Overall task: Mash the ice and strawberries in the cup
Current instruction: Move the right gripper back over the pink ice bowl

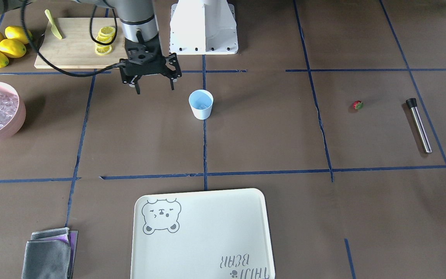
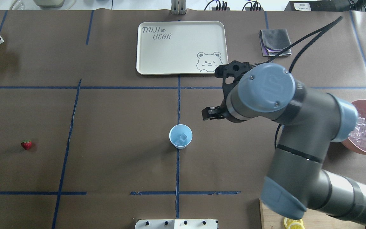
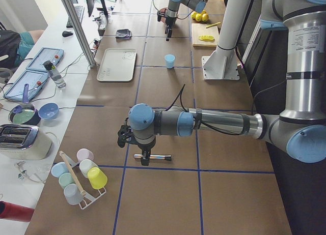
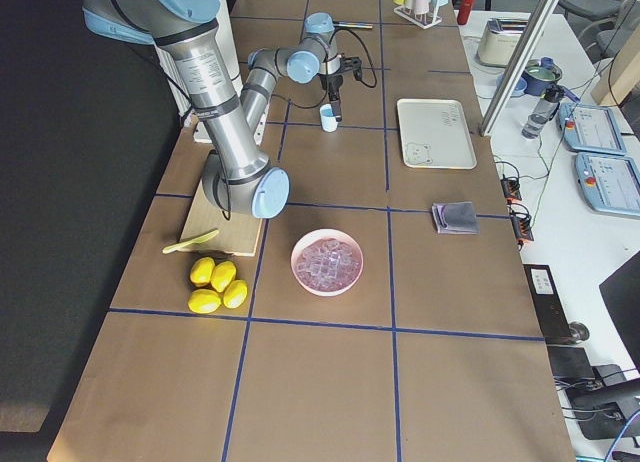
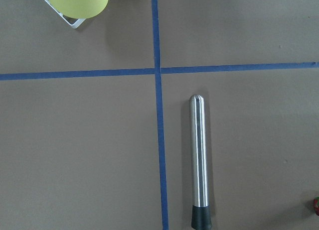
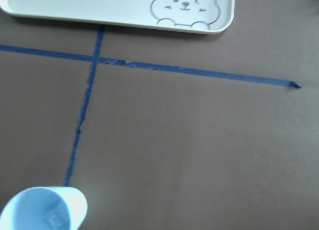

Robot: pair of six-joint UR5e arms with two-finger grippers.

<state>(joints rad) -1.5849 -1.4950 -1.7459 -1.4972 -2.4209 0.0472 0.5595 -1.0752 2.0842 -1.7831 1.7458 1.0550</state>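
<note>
The right claw (image 1: 155,90) is held spread wide and empty, just beside the cup (image 1: 201,104), which is stood to its left with ice (image 2: 183,138) inside. The strawberry (image 1: 357,105) is seen well apart. Of the left claw (image 3: 144,159), the spread is wide.

You'll find the cup (image 2: 180,136) mid-table, seemingly holding ice (image 2: 183,138); the tray (image 2: 170,54) lies beyond it, the strawberry (image 2: 26,144) far to the robot's left, the bowl (image 2: 357,149) right.
</note>
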